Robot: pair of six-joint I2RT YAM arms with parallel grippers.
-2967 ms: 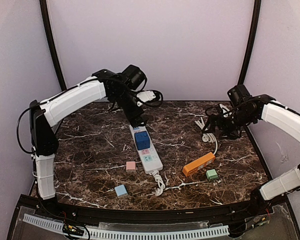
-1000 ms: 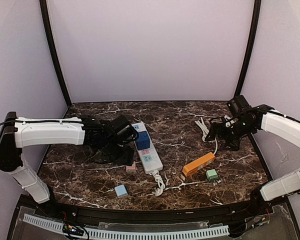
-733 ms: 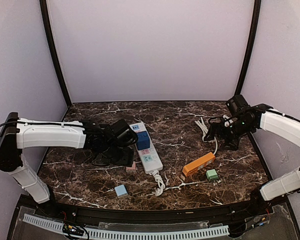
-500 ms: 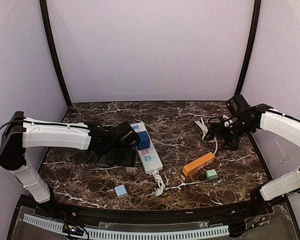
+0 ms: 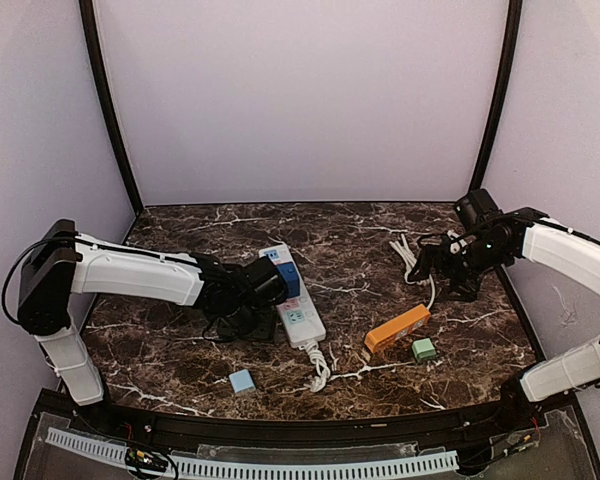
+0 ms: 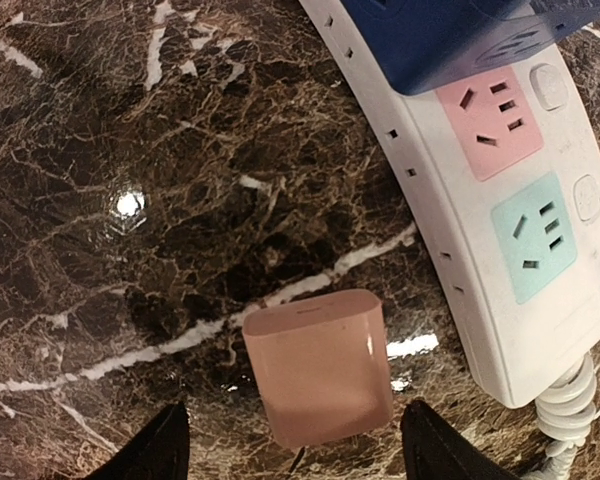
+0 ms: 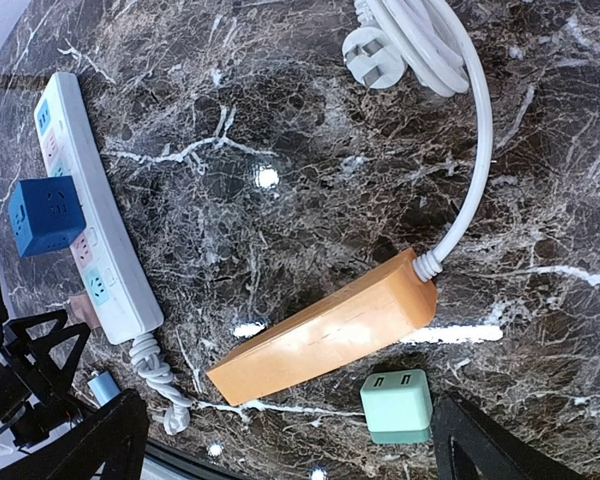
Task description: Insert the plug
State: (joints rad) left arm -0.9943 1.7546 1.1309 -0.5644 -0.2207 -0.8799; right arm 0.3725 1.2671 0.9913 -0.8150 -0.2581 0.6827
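A pink plug [image 6: 318, 368] lies on the dark marble table beside the near end of the white power strip [image 6: 480, 200]. My left gripper [image 6: 295, 455] hangs low over it, open, one finger on each side with a gap to both. In the top view the left gripper [image 5: 248, 322] hides the pink plug, just left of the white power strip [image 5: 295, 305]. A blue cube plug [image 5: 285, 278] sits in the strip's far part. My right gripper [image 5: 450, 270] is open and holds nothing, up over the table's right side.
An orange power strip [image 5: 397, 328] with a white cable [image 5: 410, 260] lies right of centre, a green plug [image 5: 424, 349] next to it. A light blue plug [image 5: 242, 381] sits near the front edge. The white strip's coiled cord [image 5: 318, 365] trails toward the front.
The left arm came down from the back to the table, then slid right over the pink plug, its fingers narrowing slightly. The right arm has barely moved.
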